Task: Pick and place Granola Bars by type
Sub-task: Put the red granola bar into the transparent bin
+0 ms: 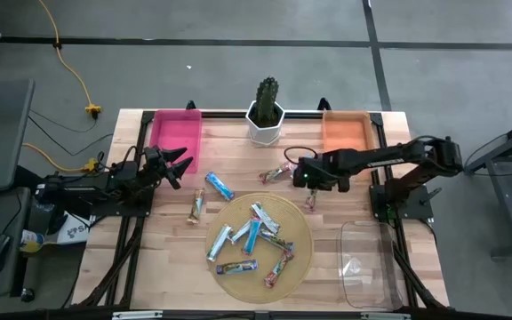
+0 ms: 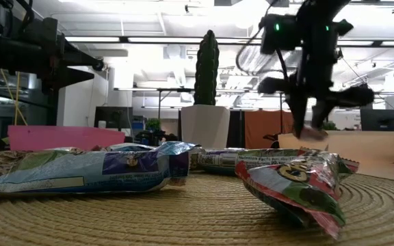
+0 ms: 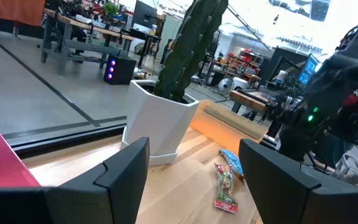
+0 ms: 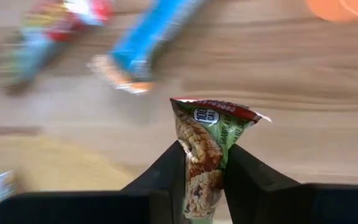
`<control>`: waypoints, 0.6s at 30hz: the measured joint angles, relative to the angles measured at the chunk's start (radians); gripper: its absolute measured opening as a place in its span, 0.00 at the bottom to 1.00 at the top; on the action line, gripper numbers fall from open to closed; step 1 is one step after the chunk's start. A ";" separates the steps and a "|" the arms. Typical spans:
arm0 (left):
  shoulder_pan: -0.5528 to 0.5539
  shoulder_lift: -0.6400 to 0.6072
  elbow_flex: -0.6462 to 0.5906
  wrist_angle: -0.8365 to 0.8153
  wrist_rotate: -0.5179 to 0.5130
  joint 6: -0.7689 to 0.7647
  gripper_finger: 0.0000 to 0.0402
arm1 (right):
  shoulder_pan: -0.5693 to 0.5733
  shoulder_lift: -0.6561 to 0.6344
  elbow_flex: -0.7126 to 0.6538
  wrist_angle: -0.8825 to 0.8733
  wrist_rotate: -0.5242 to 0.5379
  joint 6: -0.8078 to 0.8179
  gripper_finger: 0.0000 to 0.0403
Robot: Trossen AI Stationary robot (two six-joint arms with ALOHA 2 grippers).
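Several Granola Bars (image 1: 254, 236) scattered over a round woven mat (image 1: 302, 233) at the near middle of the worktop (image 1: 163, 267), wrappers blue-and-white, tan and pink-red, some overlapping. Just right of the mat, at the near right corner, a clear bin (image 1: 367, 267).

Beyond the mat, on bare wood: a tan bar (image 1: 195, 206) left of the mat's rim; a blue bar (image 1: 219, 185) a little farther back; a small bar (image 1: 310, 203) near the mat's far right rim, whether lying flat cannot be told.

Above that stretch, the right pincer (image 1: 299, 175), reaching in from the right side, hanging over the worktop just past the mat's far edge. Pinching one green-and-red wrapped bar (image 4: 204, 155) between both fingers, gripped at its lower part, torn-looking top end sticking out past the fingertips. Held clear of the wood in the low view. Beside it on the worktop, a blue bar and a red-and-green bar (image 1: 274, 174) lying close together.

Left pincer (image 1: 183, 166) off to the left, higher than the right one, fingers spread wide and gripping nothing, hovering beside the pink bin (image 1: 178, 133).

At the far edge: pink bin on the left, orange bin (image 1: 345, 132) on the right, and between them a cactus (image 1: 267, 93) upright in a white pot (image 1: 266, 129).
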 joint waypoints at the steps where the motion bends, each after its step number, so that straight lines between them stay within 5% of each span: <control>1: 0.000 0.000 0.000 0.000 0.000 0.000 0.61 | 0.000 -0.014 0.014 -0.001 0.001 -0.013 0.18; 18: 0.000 0.000 0.000 0.000 0.000 0.000 0.61 | 0.085 -0.277 0.224 -0.117 -0.144 -0.186 0.18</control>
